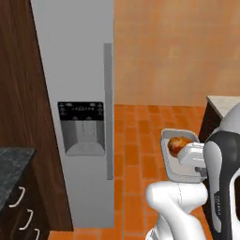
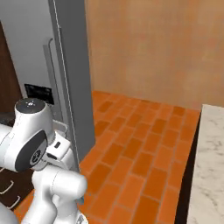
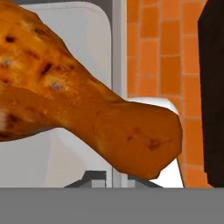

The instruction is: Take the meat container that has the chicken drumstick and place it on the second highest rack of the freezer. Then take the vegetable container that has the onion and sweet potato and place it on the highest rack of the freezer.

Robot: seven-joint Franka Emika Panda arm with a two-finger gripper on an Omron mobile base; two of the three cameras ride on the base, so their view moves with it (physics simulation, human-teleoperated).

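End effector (image 1: 199,164) clamped on the meat container (image 1: 174,164) rim; stiff, light tray, but the glossy chicken drumstick (image 1: 176,145) may roll if tilted.

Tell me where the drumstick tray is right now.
In the left base view the tray is held up at the arm's gripper, lower right, above the brick floor, right of the closed freezer.

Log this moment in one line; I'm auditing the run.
gripper: shut on meat container | chicken drumstick: in tray | freezer: door closed
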